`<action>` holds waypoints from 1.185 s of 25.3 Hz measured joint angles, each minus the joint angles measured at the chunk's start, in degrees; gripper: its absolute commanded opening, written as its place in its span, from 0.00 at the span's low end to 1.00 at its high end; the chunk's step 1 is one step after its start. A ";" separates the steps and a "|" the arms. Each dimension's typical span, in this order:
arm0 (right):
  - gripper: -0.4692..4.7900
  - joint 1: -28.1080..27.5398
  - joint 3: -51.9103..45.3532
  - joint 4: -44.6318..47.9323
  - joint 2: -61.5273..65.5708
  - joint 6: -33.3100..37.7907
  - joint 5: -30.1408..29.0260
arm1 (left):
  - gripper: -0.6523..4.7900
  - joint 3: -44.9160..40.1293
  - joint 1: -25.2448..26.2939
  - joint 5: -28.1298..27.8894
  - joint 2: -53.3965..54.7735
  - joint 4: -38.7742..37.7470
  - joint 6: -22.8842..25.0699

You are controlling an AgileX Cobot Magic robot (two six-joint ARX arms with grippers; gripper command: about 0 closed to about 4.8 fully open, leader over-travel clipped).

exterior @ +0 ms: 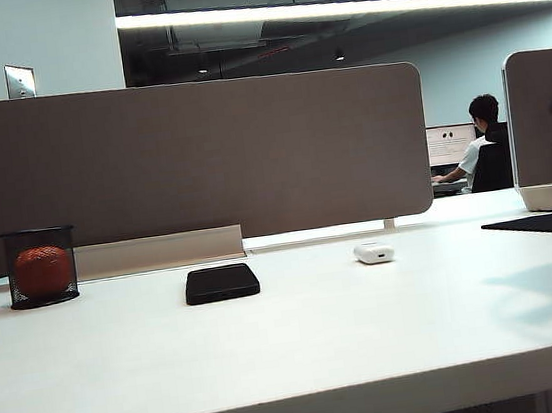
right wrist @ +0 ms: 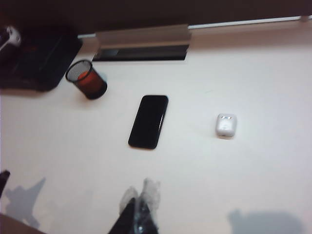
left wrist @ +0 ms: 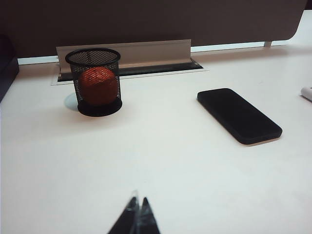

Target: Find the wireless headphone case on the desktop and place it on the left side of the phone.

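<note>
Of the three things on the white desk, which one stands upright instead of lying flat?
The black mesh cup holding an orange ball stands upright, left of the others. The phone and the wireless headphone case lie flat.

The left claw (left wrist: 138,217) sits low over the counter (left wrist: 161,165), fingers pressed together. The right claw (right wrist: 140,214) hangs high above it, tips also shut, holding nothing.
</note>
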 measured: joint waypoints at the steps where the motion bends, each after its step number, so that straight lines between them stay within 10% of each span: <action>1: 0.10 0.55 -1.20 0.42 0.09 -0.50 0.22 | 0.11 0.00 0.00 0.00 0.00 0.00 0.00; 14: 0.12 3.04 -22.40 24.76 0.85 0.87 6.21 | 0.11 0.00 0.00 0.00 0.00 -0.02 0.00; 30: 0.71 3.10 -25.64 39.58 14.97 2.14 6.16 | 0.11 0.00 0.00 0.00 0.00 -0.02 0.00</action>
